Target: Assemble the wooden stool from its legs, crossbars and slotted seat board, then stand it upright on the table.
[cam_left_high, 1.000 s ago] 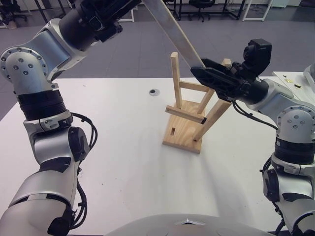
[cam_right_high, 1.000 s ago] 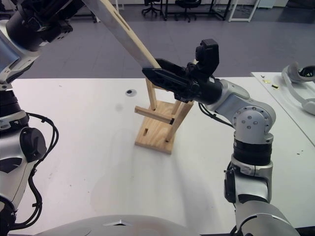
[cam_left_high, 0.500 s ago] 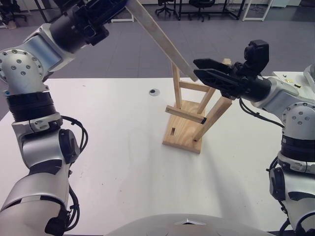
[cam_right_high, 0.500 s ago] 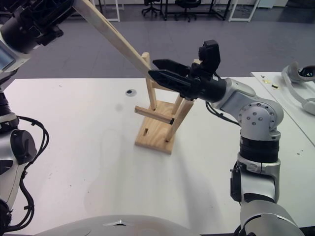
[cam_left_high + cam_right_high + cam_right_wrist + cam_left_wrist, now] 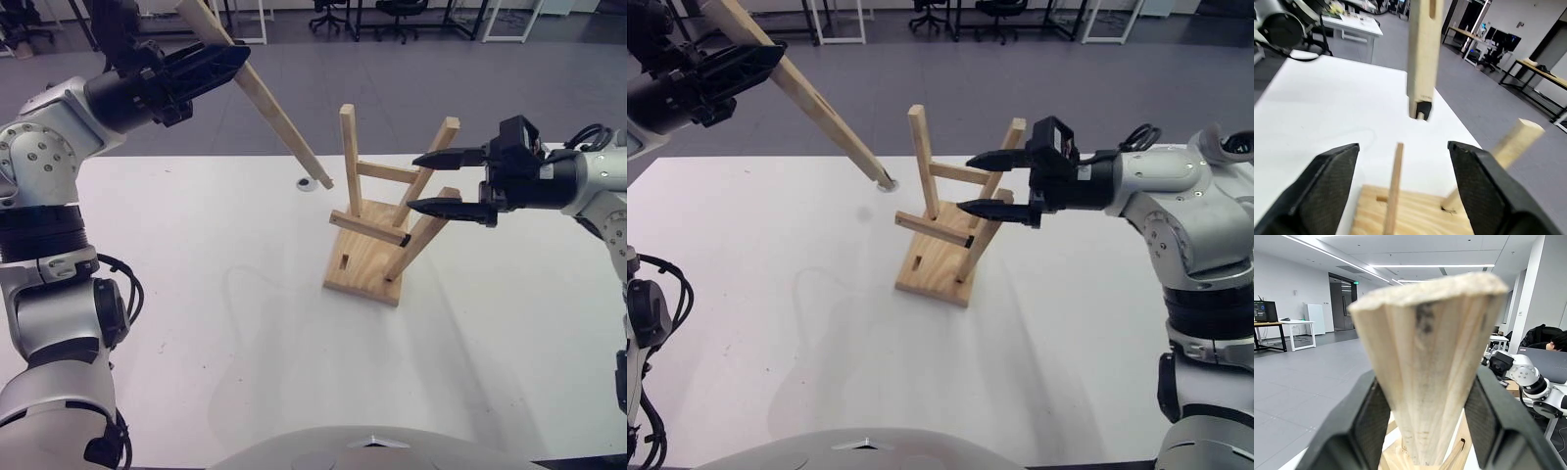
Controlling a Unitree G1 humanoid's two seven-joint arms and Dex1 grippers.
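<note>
White table (image 5: 245, 323), grey-floored lab behind; half-built pale wooden stool (image 5: 377, 230) sits upside down at 1 o'clock from table centre, oblong slotted seat board (image 5: 361, 272) flat on the table; right gripper (image 5: 413, 183) spread wide at its 3 o'clock; left gripper (image 5: 227, 61), raised at 10 o'clock, clamps long pale wooden leg (image 5: 279, 122).

White table (image 5: 196, 294) bears the slotted seat board (image 5: 367, 276); small dark disc (image 5: 307, 184) beyond.
</note>
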